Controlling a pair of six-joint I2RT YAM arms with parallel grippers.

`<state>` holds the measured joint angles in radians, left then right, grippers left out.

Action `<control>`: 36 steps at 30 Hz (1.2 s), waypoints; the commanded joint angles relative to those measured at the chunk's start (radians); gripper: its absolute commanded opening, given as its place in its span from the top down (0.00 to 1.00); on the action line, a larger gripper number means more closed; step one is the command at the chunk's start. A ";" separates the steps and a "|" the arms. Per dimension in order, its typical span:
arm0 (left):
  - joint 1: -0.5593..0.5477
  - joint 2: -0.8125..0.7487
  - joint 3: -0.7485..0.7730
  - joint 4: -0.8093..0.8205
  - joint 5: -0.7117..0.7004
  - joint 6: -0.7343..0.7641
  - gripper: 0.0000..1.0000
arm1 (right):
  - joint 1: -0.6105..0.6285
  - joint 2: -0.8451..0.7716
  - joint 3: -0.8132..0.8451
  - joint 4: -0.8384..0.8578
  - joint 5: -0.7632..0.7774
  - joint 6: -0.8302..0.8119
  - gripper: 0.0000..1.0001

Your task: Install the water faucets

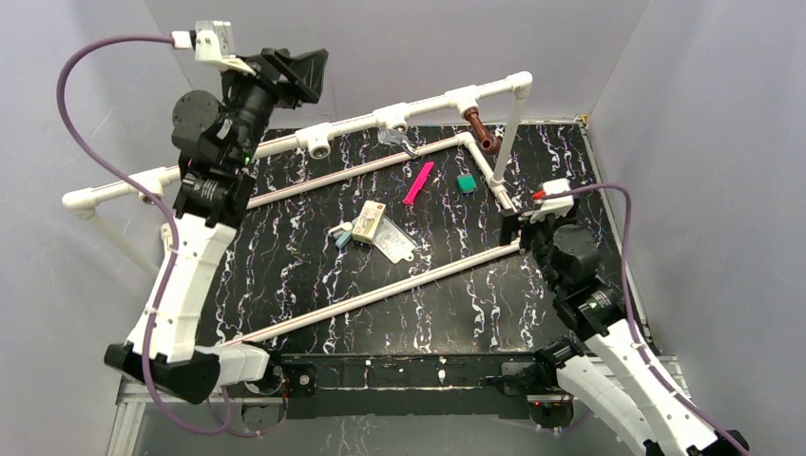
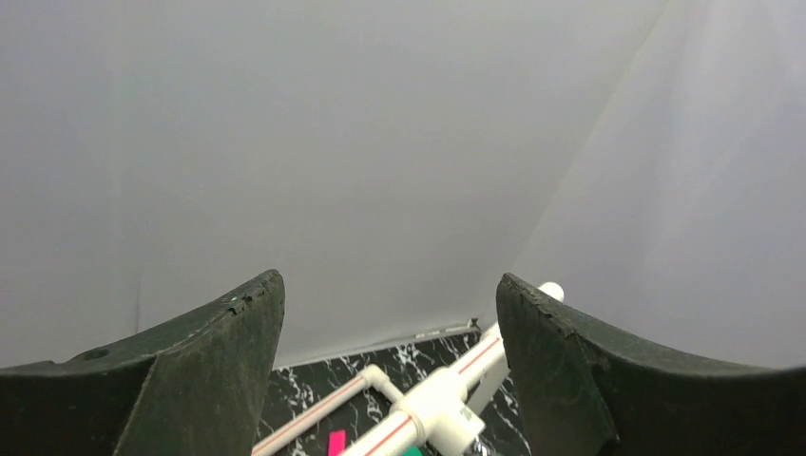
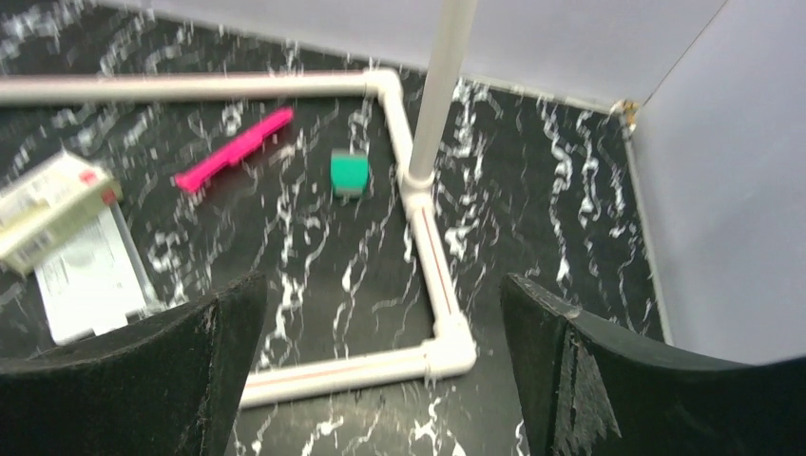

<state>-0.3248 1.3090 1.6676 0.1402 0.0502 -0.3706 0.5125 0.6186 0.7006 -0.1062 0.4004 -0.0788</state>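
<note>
Left gripper (image 1: pixel 309 74): raised high above the far left corner of the table, closest to the overhead camera. Its wrist view shows the black fingers (image 2: pixel 223 370) spread wide with nothing between them, pointing at the grey wall.
White pipe rail (image 1: pixel 356 122): raised and running along the back from left to right, with tee sockets facing forward.
Table (image 1: pixel 314 266): black with white marbling, with a low frame of white pipe lying on it.
Small box (image 1: pixel 368 221): cream, near the table's middle, lying beside a clear packet (image 1: pixel 394 242).
Silver faucet (image 1: pixel 401 141): small, shiny metal with a bent spout, just below the middle tee socket. Whether it is seated in the socket cannot be told.
Pink strip (image 1: pixel 418 183): flat and bright, lying loose on the table right of centre.
Green block (image 1: pixel 466 182): small and square, near the strip.
Brown faucet (image 1: pixel 482 130): dark reddish-brown with a bent spout, joined to the tee socket nearest the rail's right end and angled down and forward.
Right gripper (image 1: pixel 518 228): well above the right side of the table, higher than the low frame. Its fingers (image 3: pixel 190 361) are wide apart and empty, well apart from both faucets.
</note>
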 commanded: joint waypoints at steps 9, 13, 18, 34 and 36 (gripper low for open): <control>-0.006 -0.318 -0.217 -0.263 0.049 0.010 0.21 | -0.004 0.190 -0.265 0.415 0.024 0.022 0.01; -0.013 -0.402 -0.283 -0.309 0.030 0.004 0.21 | -0.029 0.296 -0.394 0.740 0.060 -0.028 0.01; -0.032 -0.480 -0.354 -0.349 0.025 -0.008 0.21 | -0.142 0.525 -0.458 0.961 -0.006 -0.024 0.01; -0.192 -0.563 -0.317 -0.448 -0.093 0.139 0.21 | -0.407 0.964 -0.561 1.513 -0.310 0.027 0.01; -0.207 -0.567 -0.326 -0.446 -0.095 0.147 0.21 | -0.416 0.963 -0.527 1.447 -0.314 0.039 0.01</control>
<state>-0.5018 0.7456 1.3323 -0.2951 -0.0200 -0.2699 0.1146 1.5856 0.1352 1.2869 0.1673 -0.0517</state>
